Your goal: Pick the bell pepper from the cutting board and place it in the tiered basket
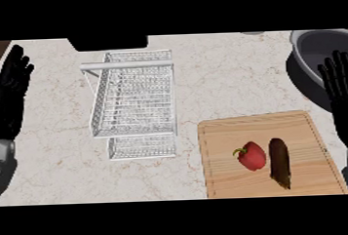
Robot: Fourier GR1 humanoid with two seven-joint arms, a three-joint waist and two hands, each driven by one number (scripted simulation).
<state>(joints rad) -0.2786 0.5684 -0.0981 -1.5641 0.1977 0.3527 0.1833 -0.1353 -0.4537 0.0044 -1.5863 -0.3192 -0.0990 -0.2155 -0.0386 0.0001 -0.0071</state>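
A red bell pepper (252, 155) with a green stem lies on the wooden cutting board (229, 176) at the lower right. Just right of it on the board is a dark brown elongated object (279, 163). The white wire tiered basket (133, 104) stands in the middle of the counter, left of the board. My right hand (343, 91) rests open at the right edge, fingers up, to the right of and above the pepper. At the left edge my left hand (10, 81) is open too, fingers up, holding nothing.
A large dark grey bowl (311, 51) sits at the upper right, partly behind my right hand. A black object (108, 42) lies at the counter's far edge behind the basket. Marble counter (219, 74) runs between basket and bowl.
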